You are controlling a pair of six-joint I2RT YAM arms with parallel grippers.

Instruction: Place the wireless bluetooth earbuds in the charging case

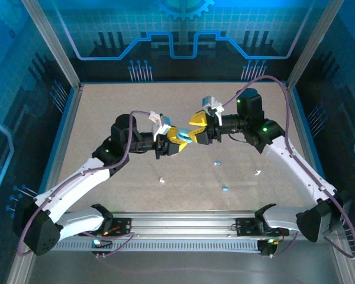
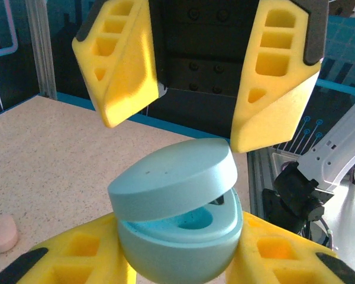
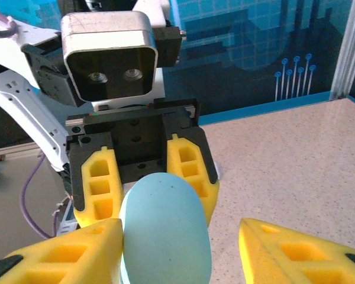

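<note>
Speckled bench [image 1: 106, 118] is lying under me while my left claw [image 1: 182, 144] is clamping the teal charging case [image 2: 177, 242] in mid-air by its lower shell. Its lid [image 2: 171, 177] is sitting ajar and its long axis is pointing at my right claw [image 2: 177, 127], which is half open. Tiny earbuds [image 1: 218, 163] are lying scattered on the bench below.

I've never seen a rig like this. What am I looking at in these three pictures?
A left arm and a right arm are bolted at the near edge of a table. One picture looks down from above; the other two come from a camera on each wrist. The left claw grips a teal case with its lid ajar. The right claw faces it, open, by the lid. Tiny earbuds lie scattered on the table, and so does a tiny pink thing.
</note>
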